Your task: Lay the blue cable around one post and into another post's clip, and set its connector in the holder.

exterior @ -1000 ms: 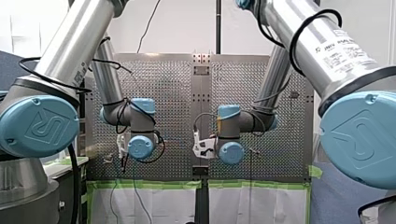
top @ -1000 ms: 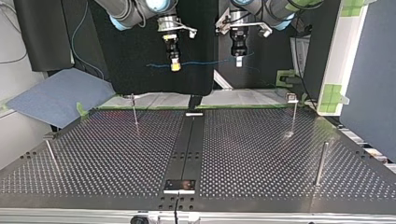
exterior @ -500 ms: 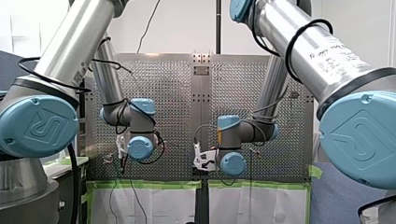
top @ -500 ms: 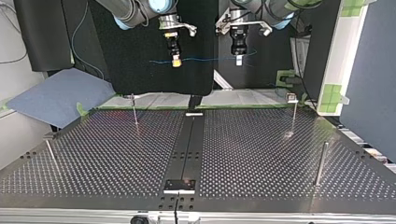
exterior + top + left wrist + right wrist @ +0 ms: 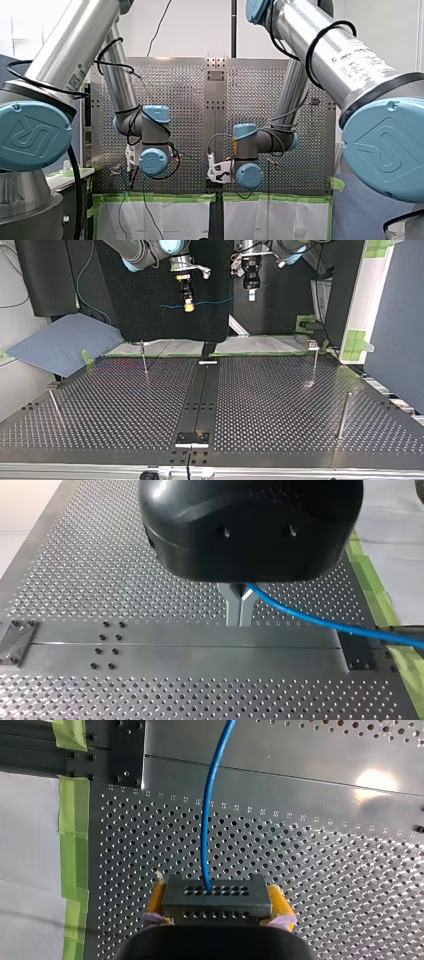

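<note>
High over the table's far edge in the top view, the blue cable hangs stretched between my two grippers. My right gripper, at that view's left, is shut on the cable's dark connector between its yellow pads. The cable runs straight ahead out of the connector. My left gripper, at the top view's right, has its metal fingers shut on the cable, which trails off to one side. In the front view both grippers, left and right, hang near the table's near edge.
Thin posts stand on the perforated table: one at the far left, one with a clip on top at the far right, and near ones at the left and right. A small holder plate sits on the centre strip.
My left gripper has risen and shifted a little left in the top view, tilting the cable. My right gripper first rose slightly and then held still.
</note>
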